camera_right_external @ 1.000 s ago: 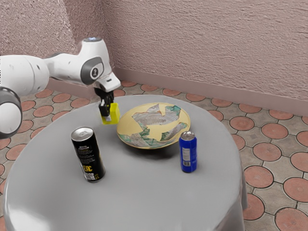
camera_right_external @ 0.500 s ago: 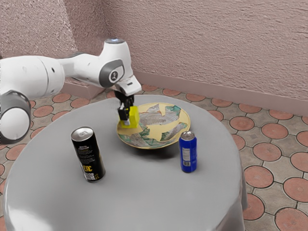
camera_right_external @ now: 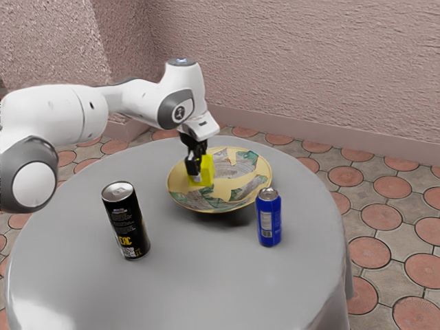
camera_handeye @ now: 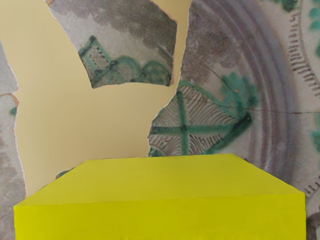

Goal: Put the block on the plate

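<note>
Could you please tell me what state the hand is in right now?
Hand: closed, holding the yellow block over the plate.

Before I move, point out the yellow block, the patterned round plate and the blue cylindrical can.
Yellow block (camera_right_external: 207, 171): exterior view, side face.
Patterned round plate (camera_right_external: 240, 183): exterior view, inner surface.
Blue cylindrical can (camera_right_external: 273, 209): exterior view, upper body.
</note>
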Controlling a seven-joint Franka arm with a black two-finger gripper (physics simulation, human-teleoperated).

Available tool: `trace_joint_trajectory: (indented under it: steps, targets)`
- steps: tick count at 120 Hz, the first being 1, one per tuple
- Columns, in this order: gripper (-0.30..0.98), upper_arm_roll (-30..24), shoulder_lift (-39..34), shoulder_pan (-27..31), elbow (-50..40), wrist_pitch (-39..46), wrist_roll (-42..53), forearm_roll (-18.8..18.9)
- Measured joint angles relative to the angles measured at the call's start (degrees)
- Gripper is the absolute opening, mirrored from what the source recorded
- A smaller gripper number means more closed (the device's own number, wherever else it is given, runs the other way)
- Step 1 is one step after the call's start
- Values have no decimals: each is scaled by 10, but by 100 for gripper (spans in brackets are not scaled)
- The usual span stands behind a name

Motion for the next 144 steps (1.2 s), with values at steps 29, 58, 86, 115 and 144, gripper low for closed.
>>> trace_joint_trajectory:
  steps: [29,58,86,115,144]
  targets:
    - [37,-14,14,-12,20,2,-7,1]
    - [38,-14,66,-29,73,2,-12,2]
    - [51,-13,75,-29,79,0,-14,6]
    - [63,-14,61,-30,78,-10,-18,10]
    - [67,-8,19,-38,71,-41,-27,15]
